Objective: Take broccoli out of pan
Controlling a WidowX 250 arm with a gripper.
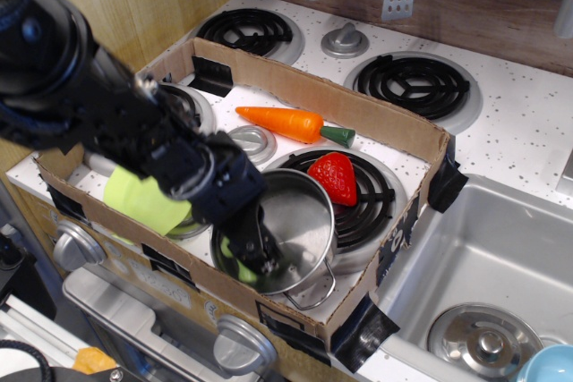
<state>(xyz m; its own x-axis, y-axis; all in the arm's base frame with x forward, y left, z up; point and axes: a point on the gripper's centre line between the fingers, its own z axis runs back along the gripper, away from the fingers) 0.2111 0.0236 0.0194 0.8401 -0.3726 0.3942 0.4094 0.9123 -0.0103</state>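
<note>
1. Far left of the claw: flat lime-green plate, partly hidden under the black arm, lying on the white speckled stove top inside the shallow brown cardboard box.
2. At the claw itself: black robot claw reaching down into the round shiny stainless-steel pot, tips low against the near-left inner wall.
3. Pressed against the claw's tips: small light-green plastic broccoli floret, still inside the pot at its near-left edge, mostly covered by the fingers.
4. Claw state: fingers about half open around the green floret, apparently gripping it; exact contact hard to confirm from this angle.
5. Just below and right of the claw: thin wire loop handle of the pot, pointing toward the box's front wall.
6. Behind the claw, farther back in the box: orange plastic carrot with green tip, lying flat, apart from the pot.
7. Right of and behind the claw: red plastic strawberry on the black coil burner, just beside the pot's rim.
8. Far right of the claw, outside the box: steel sink basin with round drain cover.
</note>
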